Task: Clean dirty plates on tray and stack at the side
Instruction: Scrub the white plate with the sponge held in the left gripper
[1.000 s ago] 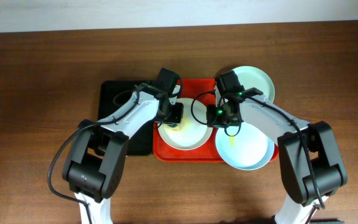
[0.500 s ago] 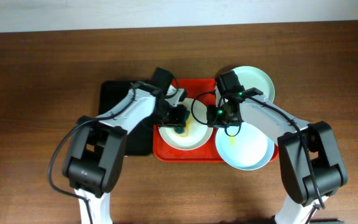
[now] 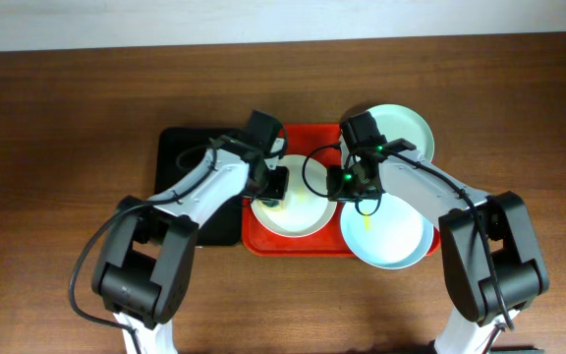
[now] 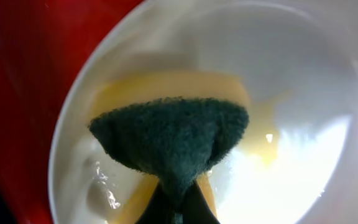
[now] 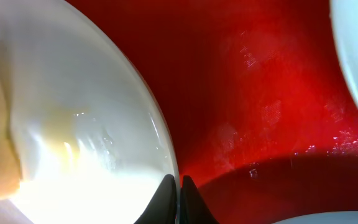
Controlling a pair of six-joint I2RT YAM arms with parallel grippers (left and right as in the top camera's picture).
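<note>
Readable markings: none found.
Nothing legible is showing in any view. The green-faced sponge (image 4: 173, 143) at the left gripper's (image 4: 179, 208) tips, the white plate (image 4: 303, 74) beyond it, the red tray (image 5: 260, 93) ahead of the right gripper (image 5: 178, 186) and the black tray (image 3: 180, 167) outboard of the left arm are presenting no text, labels, brands, numbers or signs.

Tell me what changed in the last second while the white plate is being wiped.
The left gripper, jaws shut on the sponge, swept slightly toward the middle of the white plate, then returned near its left edge. The right gripper kept pinching that plate's rim. The blue-green plates and red tray stayed put.
</note>
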